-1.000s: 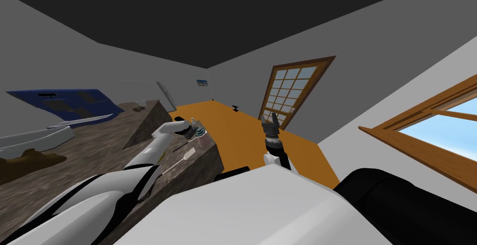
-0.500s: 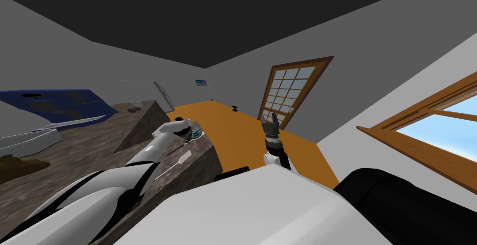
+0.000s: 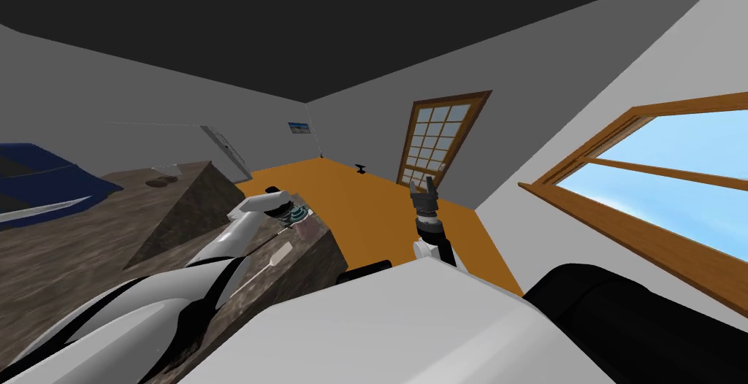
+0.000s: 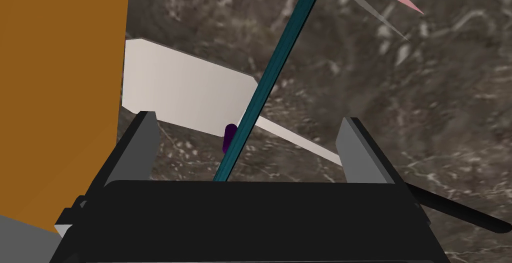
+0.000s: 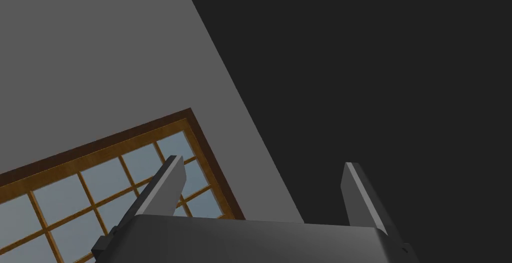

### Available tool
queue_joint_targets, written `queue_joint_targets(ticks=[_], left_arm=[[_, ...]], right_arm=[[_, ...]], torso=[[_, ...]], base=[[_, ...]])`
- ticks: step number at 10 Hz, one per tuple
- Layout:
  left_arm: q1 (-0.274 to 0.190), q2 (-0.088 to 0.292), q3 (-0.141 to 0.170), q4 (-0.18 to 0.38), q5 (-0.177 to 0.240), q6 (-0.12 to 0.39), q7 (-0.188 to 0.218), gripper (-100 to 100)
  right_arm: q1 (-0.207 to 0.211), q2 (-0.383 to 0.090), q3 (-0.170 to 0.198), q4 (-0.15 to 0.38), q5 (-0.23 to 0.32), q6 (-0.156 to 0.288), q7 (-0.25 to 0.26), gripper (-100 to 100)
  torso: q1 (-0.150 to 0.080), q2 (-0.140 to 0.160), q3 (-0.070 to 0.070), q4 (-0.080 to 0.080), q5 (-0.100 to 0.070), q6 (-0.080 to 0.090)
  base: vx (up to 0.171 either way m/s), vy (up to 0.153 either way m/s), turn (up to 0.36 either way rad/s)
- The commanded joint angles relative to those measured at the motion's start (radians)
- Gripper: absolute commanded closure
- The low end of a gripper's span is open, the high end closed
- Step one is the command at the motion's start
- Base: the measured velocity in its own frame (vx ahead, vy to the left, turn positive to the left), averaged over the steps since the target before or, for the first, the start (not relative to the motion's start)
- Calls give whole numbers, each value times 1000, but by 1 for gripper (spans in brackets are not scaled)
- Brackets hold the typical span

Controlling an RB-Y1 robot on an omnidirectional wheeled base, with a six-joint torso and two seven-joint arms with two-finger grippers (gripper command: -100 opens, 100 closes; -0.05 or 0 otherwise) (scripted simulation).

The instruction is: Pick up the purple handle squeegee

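Left gripper (image 4: 248, 117) is held over the dark marbled countertop (image 4: 425, 100) at its right edge, next to the orange floor (image 4: 60, 75). Its fingers are spread apart and nothing is clamped. The squeegee (image 4: 267, 82) is seen between them: a long teal bar, with a short purple handle (image 4: 229, 137) showing just beside it. Neither finger is pressed on it. A white flat-bladed spatula (image 4: 185, 92) is laid on the counter, crossed by the teal bar, with its thin shaft ending in a dark grip (image 4: 460, 215). Right gripper (image 5: 262, 161) is raised over the floor further right, fingers apart.
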Motion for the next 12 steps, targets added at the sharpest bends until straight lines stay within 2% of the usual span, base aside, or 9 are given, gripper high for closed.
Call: queue_joint_targets(ticks=[1,4,5,6,7,9,10,11,12], left_arm=[[15,5,50,6,-33,-2,24,-100],[46,17,145,41,-90,-21,54,-100],[46,17,148,41,-90,-21,54,-100],[56,21,180,53,-109,-27,63,-100],[56,21,180,53,-109,-27,63,-100],[76,29,244,76,-147,-39,83,-100],[63,29,224,85,-135,-41,72,-100],[62,29,227,89,-138,-45,73,100],[62,29,227,89,-137,-44,72,100]], right_arm=[[0,0,0,0,0,0,0,0],[0,0,0,0,0,0,0,0],[0,0,0,0,0,0,0,0],[0,0,0,0,0,0,0,0],[0,0,0,0,0,0,0,0],[0,0,0,0,0,0,0,0],[0,0,0,0,0,0,0,0],[1,0,0,0,0,0,0,0],[1,0,0,0,0,0,0,0]], torso=[[0,0,0,0,0,0],[-1,2,1,0,0,0],[0,3,2,1,0,0],[-1,-1,0,0,0,-1],[-2,-2,-1,0,0,0],[-2,-4,-2,-1,0,0],[-2,-3,-1,0,0,0],[-2,-5,-3,-1,0,-1],[-3,-8,-4,-1,0,-1]], base=[[-130,97,-372],[-140,83,-435],[-97,54,-201],[-83,41,-314],[-60,38,-171],[-82,40,-373],[-52,30,-81],[-9,4,14],[0,3,-20]])
